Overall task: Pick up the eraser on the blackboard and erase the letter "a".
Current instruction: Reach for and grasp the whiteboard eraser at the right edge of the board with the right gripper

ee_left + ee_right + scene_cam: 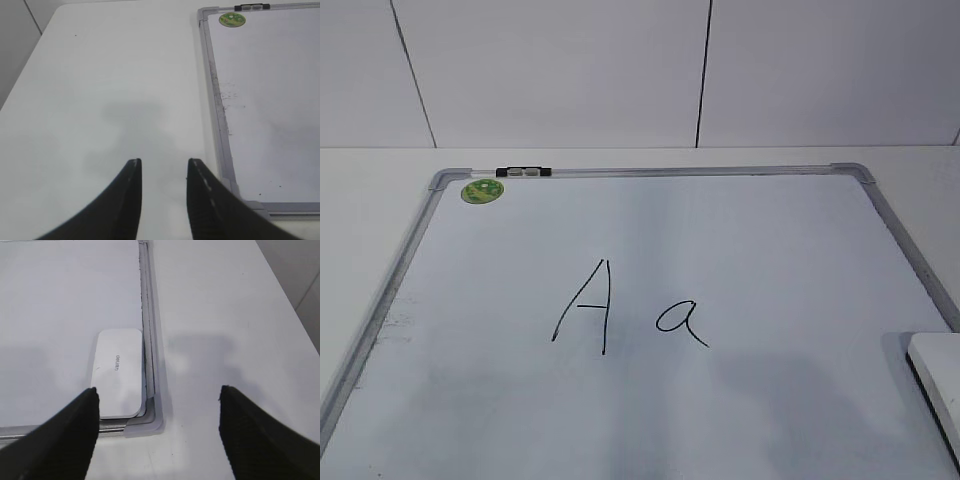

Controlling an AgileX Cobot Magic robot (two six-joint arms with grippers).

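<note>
The blackboard (720,240) is a white board with a grey frame lying flat on the table. A small cursive letter "a" (681,321) is written near its middle, right of a taller capital "A" (585,305). The white eraser (937,378) lies in the board's near right corner; it also shows in the right wrist view (119,372). My right gripper (157,392) is open wide and empty, above the board's corner, just short of the eraser. My left gripper (164,164) is open and empty over bare table left of the board (270,100).
A round green magnet (481,190) and a black clip (523,172) sit at the board's far left corner. The magnet also shows in the left wrist view (232,20). White table surrounds the board. A panelled wall (620,70) rises behind.
</note>
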